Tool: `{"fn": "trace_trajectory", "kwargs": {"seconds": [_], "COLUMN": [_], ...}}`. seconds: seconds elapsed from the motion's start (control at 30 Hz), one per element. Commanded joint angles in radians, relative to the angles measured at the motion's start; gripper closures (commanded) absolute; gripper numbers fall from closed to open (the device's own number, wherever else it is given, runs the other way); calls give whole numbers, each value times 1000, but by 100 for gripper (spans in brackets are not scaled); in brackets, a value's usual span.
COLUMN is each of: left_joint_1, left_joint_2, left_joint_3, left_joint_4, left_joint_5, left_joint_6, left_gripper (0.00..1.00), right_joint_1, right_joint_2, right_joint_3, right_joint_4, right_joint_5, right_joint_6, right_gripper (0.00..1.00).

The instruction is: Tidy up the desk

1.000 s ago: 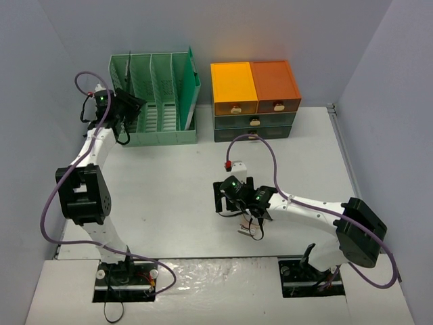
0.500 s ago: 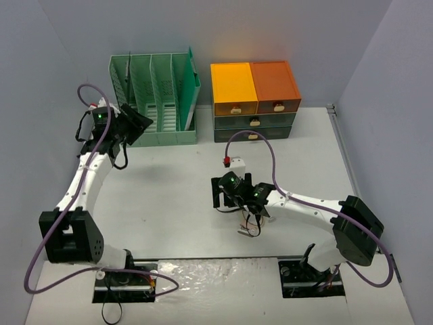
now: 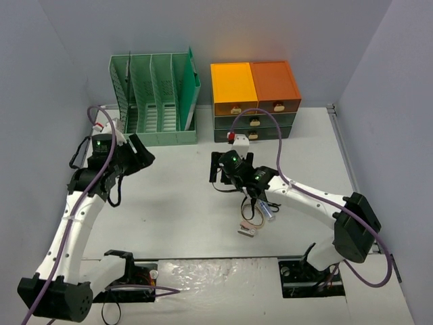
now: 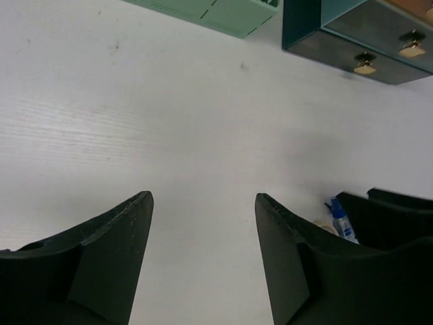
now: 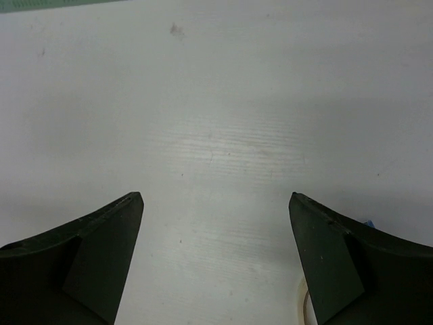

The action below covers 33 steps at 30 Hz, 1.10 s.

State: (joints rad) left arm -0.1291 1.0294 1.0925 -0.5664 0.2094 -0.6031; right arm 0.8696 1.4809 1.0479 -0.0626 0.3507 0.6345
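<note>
The desk (image 3: 176, 203) is a broad, pale, matte tabletop that fills the floor of the walled enclosure, with thin rails along its edges; both arms are bolted at its near side and everything else stands on it. Most of its middle is bare white surface with a few faint specks.

The left gripper (image 4: 203, 196) hangs low over the left half of the desk, in front of the file rack, its dark fingers spread apart with only tabletop showing between them. The right gripper (image 5: 216, 196) sits near the centre, just in front of the drawers, its jaws released wider than the left's and grasping nothing.

Just near of the right arm's wrist lies a small cluster of bits: a little bottle with blue on it (image 3: 265, 211), a pale ring-shaped item (image 3: 253, 221) beside it, and a small grey piece (image 3: 246, 231) that I cannot make out.

At the far left stands a mint-green slotted file rack (image 3: 155, 101), upright against the back. Beside it, to the right, sits a drawer unit (image 3: 254, 98), orange on top and dark grey below, with pale knobs facing the arms.
</note>
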Motion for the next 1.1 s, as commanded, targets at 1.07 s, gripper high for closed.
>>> {"fn": "trace_trajectory", "kwargs": {"seconds": [1.07], "left_joint_1": [-117], "left_joint_2": [-87], "left_joint_3": [-103], "left_joint_4": [-113], "left_joint_5": [-239], "left_joint_6": [86], "left_gripper": [39], "right_joint_1": [-707], "right_joint_2": [367], "right_joint_3": [272], "right_joint_4": [690], "right_joint_5": [-610], "right_joint_6": [458], "right_gripper": [17]}}
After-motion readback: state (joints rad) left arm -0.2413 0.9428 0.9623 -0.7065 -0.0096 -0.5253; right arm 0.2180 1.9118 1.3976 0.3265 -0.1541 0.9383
